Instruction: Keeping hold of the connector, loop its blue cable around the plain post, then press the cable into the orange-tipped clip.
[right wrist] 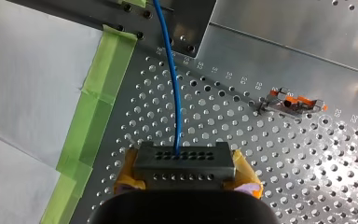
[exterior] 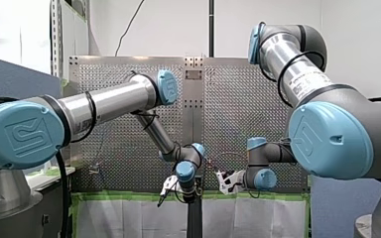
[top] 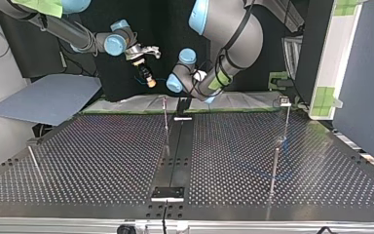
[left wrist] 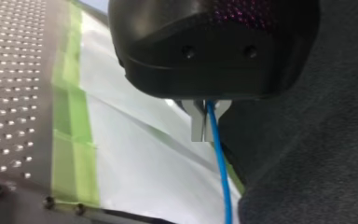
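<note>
Connector [right wrist: 184,158]: clamped between the yellow pads [right wrist: 244,175] of my right tool [right wrist: 184,173], poised over the perforated counter [right wrist: 279,186] close to its taped edge.
Blue cable [right wrist: 175,93]: plugged into the connector's face, running straight ahead of the right tool and out past the counter's edge.
My left tool [left wrist: 204,136]: metal fingers [left wrist: 196,126] clenched on the blue cable, over the white sheet [left wrist: 135,168] beyond the counter.
Orange-tipped clip [right wrist: 291,103]: seated on the counter ahead of the right tool, off to one side of the cable and well apart from it.
Green tape [right wrist: 95,116]: laid along the counter's edge, bordering the white sheet.
Both tools, front view: side by side at the counter's near edge, left tool at the view's left, not touching.
</note>
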Controlling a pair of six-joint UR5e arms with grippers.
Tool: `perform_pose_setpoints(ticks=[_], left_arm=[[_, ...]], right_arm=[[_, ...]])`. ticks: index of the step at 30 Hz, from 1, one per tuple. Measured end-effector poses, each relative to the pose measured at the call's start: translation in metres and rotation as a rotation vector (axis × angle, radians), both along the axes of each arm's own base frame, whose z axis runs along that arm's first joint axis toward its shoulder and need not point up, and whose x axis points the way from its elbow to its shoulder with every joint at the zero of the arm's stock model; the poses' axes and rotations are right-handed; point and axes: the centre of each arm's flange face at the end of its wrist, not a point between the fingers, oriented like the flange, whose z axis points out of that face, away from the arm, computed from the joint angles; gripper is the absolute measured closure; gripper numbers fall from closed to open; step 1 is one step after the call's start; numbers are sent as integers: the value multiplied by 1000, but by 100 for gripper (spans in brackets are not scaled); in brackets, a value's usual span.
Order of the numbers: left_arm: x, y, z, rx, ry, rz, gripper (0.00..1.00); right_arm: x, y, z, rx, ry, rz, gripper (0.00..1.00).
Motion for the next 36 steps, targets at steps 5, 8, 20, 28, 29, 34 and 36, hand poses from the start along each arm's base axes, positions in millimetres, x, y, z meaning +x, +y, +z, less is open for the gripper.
perform_pose_setpoints(ticks=[5, 8, 20, 28, 29, 34, 36], left_arm=[[2, 1, 1, -23, -33, 25, 95], [4, 3, 6, -41, -49, 41, 95], [0, 13, 37, -90, -136, 86, 93], [-12, 13, 51, -103, -179, 112, 93], [-12, 12, 55, -105, -185, 113, 93], [-14, 11, 74, -110, -221, 129, 93], [-15, 12, 82, -116, -240, 137, 93]], right_arm=[[-4, -3, 0, 8, -2, -15, 100], [-7, -5, 0, 14, -6, -31, 100], [-16, -12, -1, 30, -15, -65, 100], [-20, -17, 0, 34, -15, -74, 100], [-20, -18, 0, 35, -14, -75, 100], [-23, -21, 0, 39, -14, -82, 100], [-24, -22, 1, 40, -15, -86, 100]])
